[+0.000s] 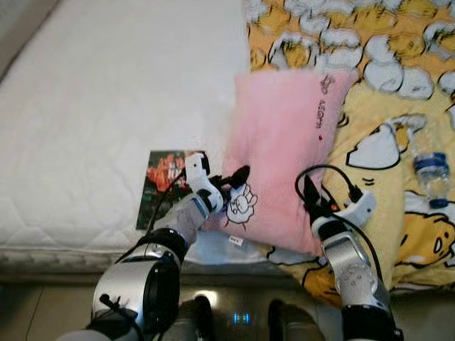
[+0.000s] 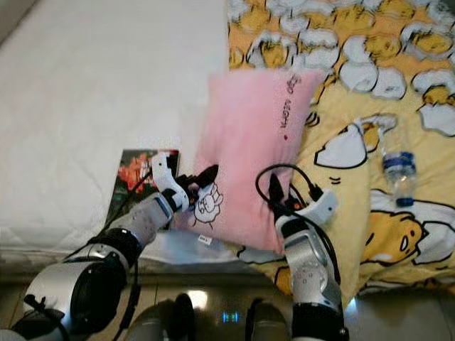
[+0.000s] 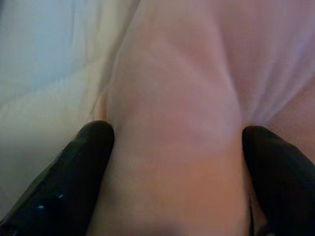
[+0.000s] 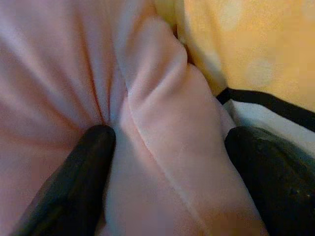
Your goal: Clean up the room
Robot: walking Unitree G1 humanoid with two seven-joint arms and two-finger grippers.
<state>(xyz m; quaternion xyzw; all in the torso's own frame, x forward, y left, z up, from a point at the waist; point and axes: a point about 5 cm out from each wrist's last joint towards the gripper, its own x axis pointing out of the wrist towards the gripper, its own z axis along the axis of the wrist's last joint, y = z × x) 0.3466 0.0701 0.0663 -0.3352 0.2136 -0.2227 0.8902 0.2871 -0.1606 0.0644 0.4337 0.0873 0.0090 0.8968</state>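
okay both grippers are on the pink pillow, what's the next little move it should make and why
Probably lift the pink pillow straight up a little with both arms together. The left gripper and right gripper each have a fold of a side edge bunched between their fingers, so the hold looks set, and it lies across the yellow blanket and the white mattress.

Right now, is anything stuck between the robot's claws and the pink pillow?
No. Both grippers already pinch the pink pillow at its side edges: the left gripper by the bunny print, the right gripper at the corner over the yellow blanket. Pillow fabric bunches between each pair of fingers.
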